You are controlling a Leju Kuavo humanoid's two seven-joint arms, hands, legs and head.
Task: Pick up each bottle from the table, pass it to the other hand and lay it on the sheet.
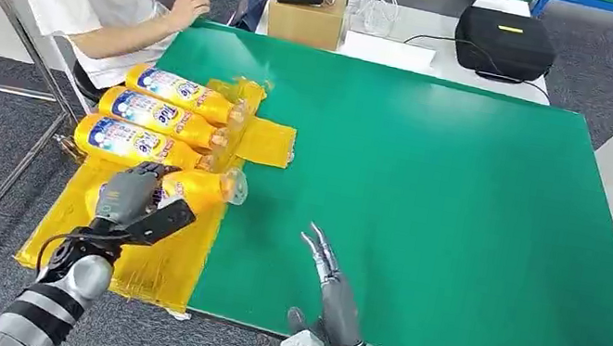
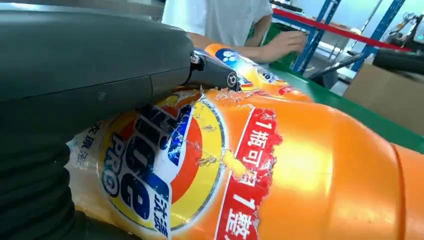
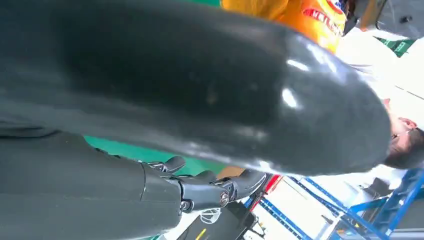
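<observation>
Your left hand [image 1: 128, 197] grips the bottle [image 1: 201, 188] over the sheet [image 1: 141, 268]; your right hand [image 1: 330, 280] is spread, empty. Let go carelessly and it may roll into the three bottles [image 1: 157, 118] beside it.

Left hand [image 2: 75, 100] grips an orange bottle [image 2: 300, 175]; at one o'clock, a person's hand [image 2: 285, 45] rests beyond.

head cam looks down over the green table [image 1: 429, 203]; only the left wrist cam sits super close to the orange bottle [image 2: 300, 170].
</observation>
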